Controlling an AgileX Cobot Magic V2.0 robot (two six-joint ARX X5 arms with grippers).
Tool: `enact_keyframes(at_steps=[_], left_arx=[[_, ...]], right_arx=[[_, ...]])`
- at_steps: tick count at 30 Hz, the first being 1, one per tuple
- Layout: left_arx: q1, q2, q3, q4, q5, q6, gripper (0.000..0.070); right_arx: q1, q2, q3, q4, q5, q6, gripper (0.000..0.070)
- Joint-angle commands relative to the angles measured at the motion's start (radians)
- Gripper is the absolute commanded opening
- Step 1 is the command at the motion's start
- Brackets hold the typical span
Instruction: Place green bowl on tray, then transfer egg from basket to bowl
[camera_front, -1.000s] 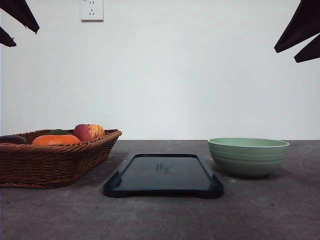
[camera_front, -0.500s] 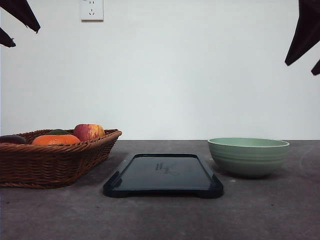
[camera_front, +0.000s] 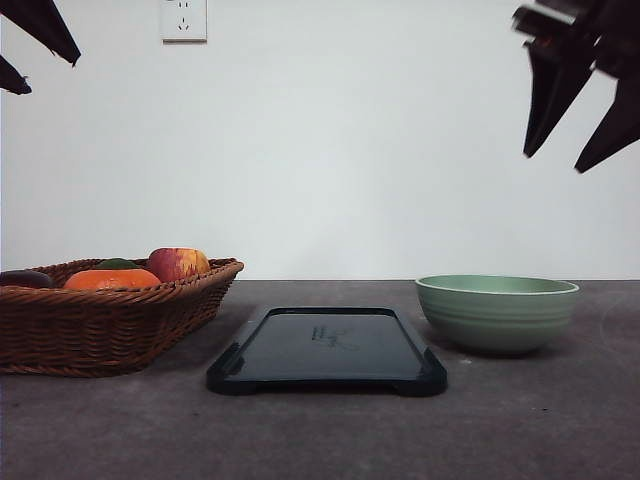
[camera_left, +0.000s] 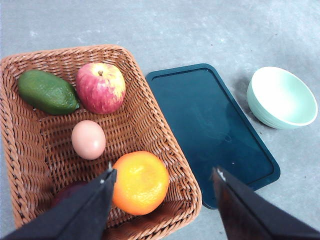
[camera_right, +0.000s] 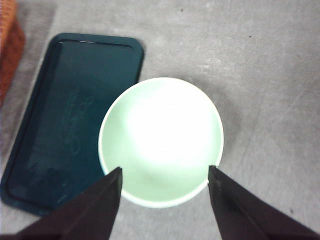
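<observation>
Resting in the basket (camera_left: 150, 115), the egg (camera_left: 88, 139) is hidden from the front

Woven wicker basket (camera_front: 110, 315), glossy tray (camera_front: 327, 350)

From my remote station I find no readable text, label, brand or number on anything in these views. The nearest thing to writing is a faint scribble mark (camera_front: 333, 338) at the centre of the tray (camera_front: 250, 362), which I cannot make out as letters or digits from the front camera; in the right wrist view it shows as pale looping scratches and is equally unreadable. On the wall behind the table, a white socket plate (camera_front: 184, 20) carries only its slots, with no lettering I can discern.
</observation>
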Motion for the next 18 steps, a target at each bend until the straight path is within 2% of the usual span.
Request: enact_keyframes(at_steps=[1,6,18], left_arx=[[-0.004,0.005,0.023,0.011,0.002,0.003,0.0396],[-0.004,0.005,0.023,0.012,0.002,0.003,0.0396],[-0.003,0.005,0.023,0.014,0.002,0.003,0.0396]], right_arx=[[-0.004,0.045,0.030,-0.001,0.005,0.007,0.0330],[-0.024,0.133,0.046,-0.002,0.028,0.001,0.0330],[-0.059,0.302,0.046,0.014,0.013,-0.029,0.0329]])
